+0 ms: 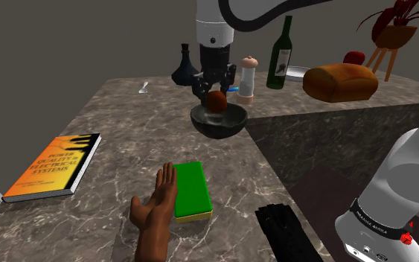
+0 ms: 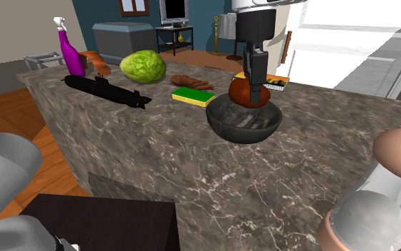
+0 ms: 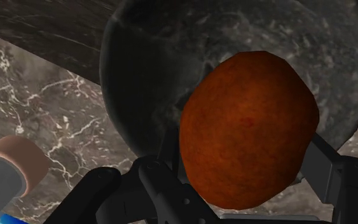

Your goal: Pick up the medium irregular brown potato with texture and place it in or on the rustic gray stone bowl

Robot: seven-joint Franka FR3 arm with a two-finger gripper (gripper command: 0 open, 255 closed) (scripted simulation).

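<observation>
robot gripper [image 1: 216, 97] holding a reddish-brown potato [image 1: 216, 103] over a dark stone bowl [image 1: 217, 125] on a marble counter [image 1: 126, 112].
the black gripper's 2 fingers [image 3: 336, 181] are clamped on the potato's sides, and it hangs at the bowl's rim, over the hollow; whether it touches the bowl cannot be told. this looks like the placing step, close to done. the next move likely calls for a slight lowering, then opening the fingers so the potato settles inside.

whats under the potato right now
The dark stone bowl sits right below the reddish-brown potato, which the claw clasps over its hollow. Marbled counter lies under the bowl. The potato covers part of the bowl's inside, so the bottom there cannot be seen.
</observation>
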